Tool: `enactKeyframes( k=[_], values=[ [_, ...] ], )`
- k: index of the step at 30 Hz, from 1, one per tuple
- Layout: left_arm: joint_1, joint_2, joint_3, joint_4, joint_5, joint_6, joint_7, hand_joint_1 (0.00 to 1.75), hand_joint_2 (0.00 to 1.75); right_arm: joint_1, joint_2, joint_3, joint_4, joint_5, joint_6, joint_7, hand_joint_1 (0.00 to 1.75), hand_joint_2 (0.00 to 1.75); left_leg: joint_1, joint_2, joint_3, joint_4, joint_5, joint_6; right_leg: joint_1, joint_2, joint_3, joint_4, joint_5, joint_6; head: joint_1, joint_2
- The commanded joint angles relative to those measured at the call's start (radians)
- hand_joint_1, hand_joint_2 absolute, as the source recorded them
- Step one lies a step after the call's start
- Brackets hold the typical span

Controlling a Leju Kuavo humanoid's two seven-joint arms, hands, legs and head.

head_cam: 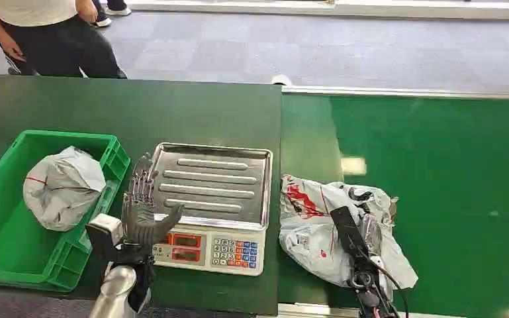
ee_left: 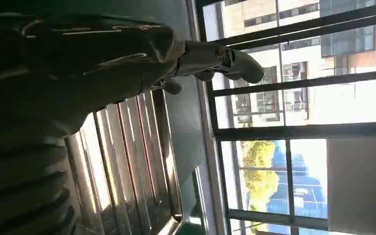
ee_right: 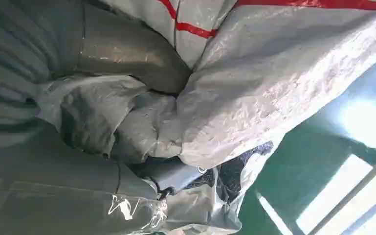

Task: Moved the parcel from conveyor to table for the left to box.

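A grey-white plastic parcel (head_cam: 311, 228) with red print lies on the green conveyor belt (head_cam: 437, 192), close to the table's edge. My right hand (head_cam: 361, 235) rests on top of it and grips it. In the right wrist view its thumb (ee_right: 127, 54) digs into the crumpled parcel (ee_right: 274, 83), and film is bunched between thumb and fingers. My left hand (head_cam: 142, 209) is raised over the dark table (head_cam: 139, 106) at the left side of the scale, fingers spread and holding nothing. From the left wrist, that left hand (ee_left: 127, 63) hangs above the ribbed steel pan (ee_left: 137, 161).
An electronic scale with a steel pan (head_cam: 212, 179) stands on the table between my hands. A green crate (head_cam: 116, 159) at the left holds another grey parcel (head_cam: 63, 185). A person (head_cam: 46, 30) stands beyond the table's far left corner.
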Motion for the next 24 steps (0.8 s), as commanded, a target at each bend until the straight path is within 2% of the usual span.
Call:
enactKeyframes(
  k=[1, 6, 14, 15, 21, 24],
  values=[
    [-0.011, 0.005, 0.013, 0.03, -0.002, 0.0, -0.009, 0.0, 1.75, 0.012, 0.026, -0.05, -0.049, -0.069, -0.011, -0.107, 1.75, 1.75, -0.001, 0.0, -0.002, -0.001, 0.0, 0.002, 0.0, -0.001, -0.002, 0.0, 0.0, -0.002, 0.0, 0.0],
    [-0.026, 0.004, 0.003, 0.048, 0.007, 0.0, -0.027, 0.0, 1.75, 0.058, 0.04, -0.068, -0.191, -0.231, -0.13, -0.334, 1.75, 1.75, -0.001, 0.0, -0.004, 0.0, 0.0, 0.002, 0.0, -0.001, -0.004, 0.0, 0.0, -0.002, 0.0, 0.0],
    [-0.026, 0.004, 0.003, 0.049, 0.007, 0.0, -0.027, 0.0, 1.75, 0.058, 0.037, -0.068, -0.192, -0.231, -0.13, -0.334, 1.75, 1.75, -0.001, -0.001, -0.005, -0.001, 0.001, 0.002, 0.0, -0.002, -0.006, 0.0, 0.0, -0.002, 0.0, 0.0],
    [-0.027, 0.004, 0.003, 0.052, 0.01, 0.002, -0.027, 0.0, 1.75, 0.069, 0.04, -0.069, -0.217, -0.253, -0.153, -0.367, 1.75, 1.75, -0.001, -0.001, -0.005, -0.001, 0.001, 0.002, 0.0, -0.002, -0.005, -0.001, 0.0, -0.002, 0.0, 0.0],
    [-0.049, 0.003, -0.018, 0.068, 0.023, 0.01, -0.027, 0.0, 1.75, 0.185, -0.01, 0.087, -0.558, -0.475, -0.315, -0.367, 1.75, 1.75, -0.001, -0.004, -0.008, 0.0, 0.001, 0.002, -0.001, -0.004, -0.007, 0.001, -0.001, -0.001, 0.0, 0.0],
    [-0.058, 0.004, -0.022, 0.075, 0.028, 0.016, -0.027, 0.0, 1.75, 0.216, -0.005, 0.078, -0.667, -0.474, -0.338, -0.367, 1.75, 1.75, -0.001, -0.003, -0.008, 0.0, 0.001, 0.002, -0.001, -0.003, -0.008, 0.0, 0.0, -0.001, 0.0, 0.0]
  ],
)
